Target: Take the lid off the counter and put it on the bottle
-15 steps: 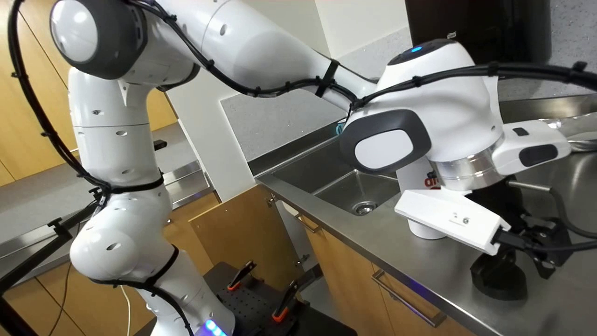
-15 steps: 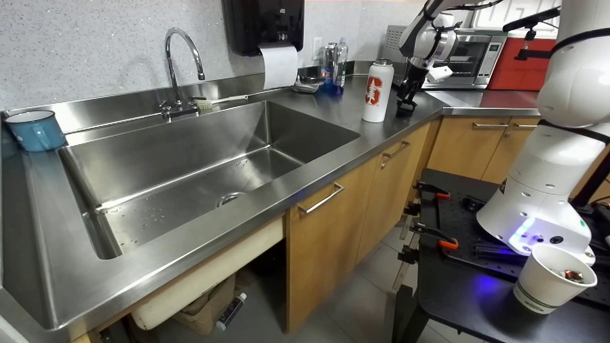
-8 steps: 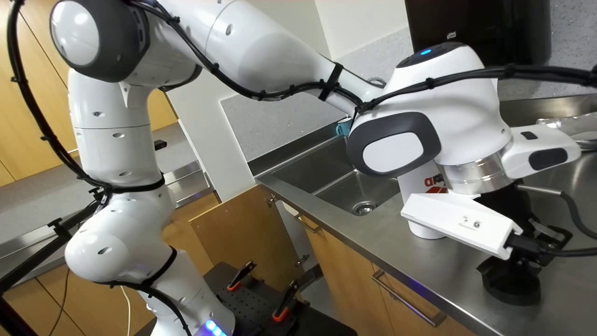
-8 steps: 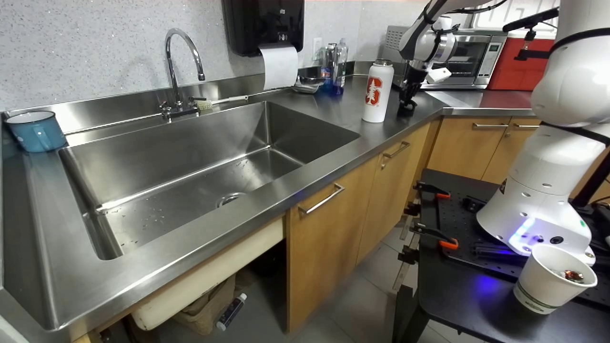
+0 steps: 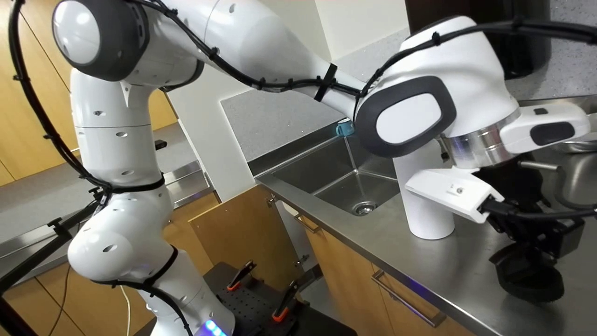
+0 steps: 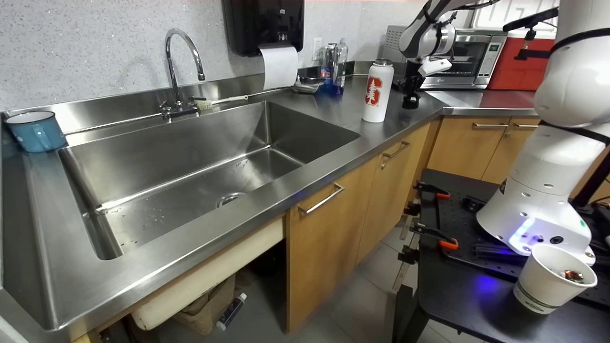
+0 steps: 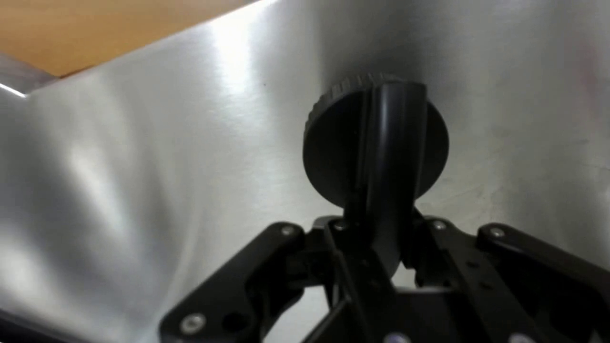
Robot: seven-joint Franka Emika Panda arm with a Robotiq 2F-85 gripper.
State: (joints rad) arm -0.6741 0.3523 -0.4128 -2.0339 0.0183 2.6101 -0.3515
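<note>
Wrist view: pincer (image 7: 381, 220) pinching lid (image 7: 340, 145); both exterior views: bottle (image 6: 378, 93) near, mug (image 6: 34, 131) across sink (image 6: 181, 159).

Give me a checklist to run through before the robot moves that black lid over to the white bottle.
1. Grip: ok, end effector shut on the loop handle of the lid.
2. Bottle upright on the counter: ok.
3. Bottle neck uncapped: ok, no cap shows.
4. Lid raised above the neck: not ok, it is lower.
5. Lid lined up over the bottle: not ok, it is off to one side.
6. Lid underside clean: cannot tell, it is hidden.
</note>
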